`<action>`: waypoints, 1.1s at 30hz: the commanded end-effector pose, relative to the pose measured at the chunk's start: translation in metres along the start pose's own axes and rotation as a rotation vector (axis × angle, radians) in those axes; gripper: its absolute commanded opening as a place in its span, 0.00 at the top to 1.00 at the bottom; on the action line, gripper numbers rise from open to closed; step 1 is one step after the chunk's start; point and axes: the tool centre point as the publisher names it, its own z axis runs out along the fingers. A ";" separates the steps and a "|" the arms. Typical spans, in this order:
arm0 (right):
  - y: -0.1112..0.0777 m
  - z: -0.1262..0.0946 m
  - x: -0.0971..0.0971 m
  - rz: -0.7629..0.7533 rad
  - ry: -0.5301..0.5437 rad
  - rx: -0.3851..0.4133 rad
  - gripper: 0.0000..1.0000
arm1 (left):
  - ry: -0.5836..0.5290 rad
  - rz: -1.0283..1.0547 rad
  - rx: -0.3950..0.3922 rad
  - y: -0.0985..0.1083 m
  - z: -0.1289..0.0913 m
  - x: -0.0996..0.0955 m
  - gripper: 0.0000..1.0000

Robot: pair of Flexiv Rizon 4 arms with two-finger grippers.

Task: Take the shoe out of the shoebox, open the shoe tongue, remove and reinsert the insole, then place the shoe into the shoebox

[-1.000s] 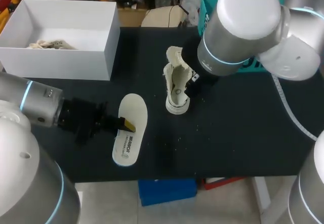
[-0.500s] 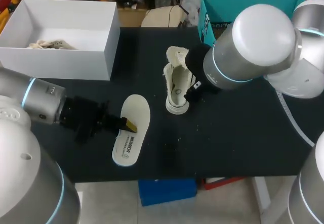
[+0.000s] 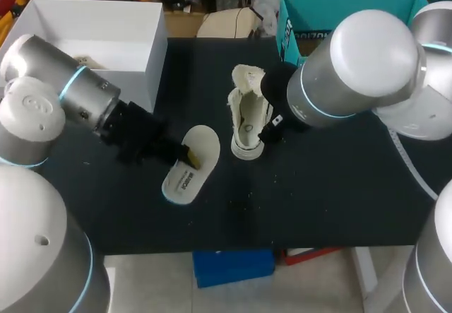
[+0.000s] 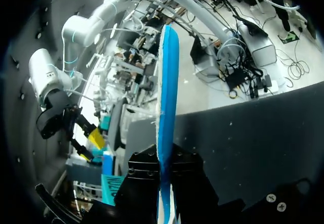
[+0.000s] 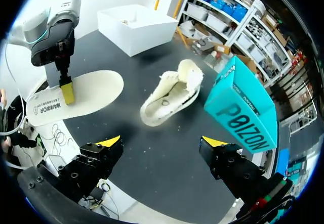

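Note:
The cream shoe [image 3: 246, 119] stands on its sole mid-table with its tongue pulled open; it lies just ahead of my right gripper [image 5: 162, 143], whose jaws stand wide open and empty. In the head view my right arm [image 3: 353, 73] covers that gripper. The white insole [image 3: 189, 166] with a blue underside is lifted and tilted left of the shoe. My left gripper [image 3: 188, 156] is shut on its edge. Between the left gripper's fingers [image 4: 163, 158] the insole [image 4: 166, 92] shows edge-on. The right wrist view has the insole [image 5: 81, 100] pinched by the left gripper [image 5: 67, 93].
The white shoebox [image 3: 141, 80] stands at the back left with crumpled paper inside. A teal box [image 3: 289, 23] stands at the back right, close behind the shoe and right arm. Dark tabletop lies bare in front of the shoe.
My left arm has swung the insole to the right, closer to the shoe, and tilted it. My right arm has barely moved.

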 end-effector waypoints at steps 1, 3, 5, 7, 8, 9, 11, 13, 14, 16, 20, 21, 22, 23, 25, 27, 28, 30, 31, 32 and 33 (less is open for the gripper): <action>-0.002 0.000 0.000 0.001 0.002 -0.003 0.00 | 0.086 0.001 0.138 0.028 0.010 -0.009 1.00; -0.002 0.000 0.000 0.001 0.002 -0.003 0.00 | 0.105 0.005 0.135 0.030 0.011 -0.009 1.00; -0.002 0.000 0.000 0.001 0.002 -0.003 0.00 | 0.105 0.005 0.135 0.030 0.011 -0.009 1.00; -0.002 0.000 0.000 0.001 0.002 -0.003 0.00 | 0.105 0.005 0.135 0.030 0.011 -0.009 1.00; -0.002 0.000 0.000 0.001 0.002 -0.003 0.00 | 0.105 0.005 0.135 0.030 0.011 -0.009 1.00; -0.002 0.000 0.000 0.001 0.002 -0.003 0.00 | 0.105 0.005 0.135 0.030 0.011 -0.009 1.00; -0.002 0.000 0.000 0.001 0.002 -0.003 0.00 | 0.105 0.005 0.135 0.030 0.011 -0.009 1.00; -0.002 0.000 0.000 0.001 0.002 -0.003 0.00 | 0.105 0.005 0.135 0.030 0.011 -0.009 1.00; -0.002 0.000 0.000 0.001 0.002 -0.003 0.00 | 0.105 0.005 0.135 0.030 0.011 -0.009 1.00; -0.002 0.000 0.000 0.001 0.002 -0.003 0.00 | 0.105 0.005 0.135 0.030 0.011 -0.009 1.00; -0.002 0.000 0.000 0.001 0.002 -0.003 0.00 | 0.105 -0.014 0.142 0.031 0.011 -0.008 1.00; -0.002 0.000 0.000 0.001 0.002 -0.003 0.00 | 0.105 -0.020 0.146 0.031 0.011 -0.008 1.00; -0.002 0.000 0.000 0.001 0.002 -0.003 0.00 | 0.108 -0.028 0.155 0.032 0.010 -0.009 1.00; -0.002 0.000 0.000 0.001 0.002 -0.003 0.00 | 0.110 -0.042 0.162 0.032 0.011 -0.010 1.00; -0.002 0.000 0.000 0.001 0.002 -0.003 0.00 | 0.118 -0.053 0.182 0.035 0.012 -0.012 1.00; -0.002 0.000 0.000 0.001 0.002 -0.003 0.00 | 0.130 -0.063 0.193 0.038 0.013 -0.014 1.00; -0.002 0.000 0.000 0.001 0.002 -0.003 0.00 | 0.136 -0.060 0.193 0.039 0.014 -0.016 1.00; -0.002 0.000 0.000 0.001 0.002 -0.003 0.00 | 0.158 -0.065 0.211 0.042 0.016 -0.019 1.00; -0.002 0.000 0.000 0.001 0.002 -0.003 0.00 | 0.172 -0.065 0.224 0.043 0.018 -0.021 1.00; -0.002 0.000 0.000 0.001 0.002 -0.003 0.00 | 0.191 -0.063 0.227 0.045 0.020 -0.023 1.00; -0.002 0.000 0.000 0.001 0.002 -0.003 0.00 | 0.204 -0.059 0.227 0.046 0.022 -0.024 1.00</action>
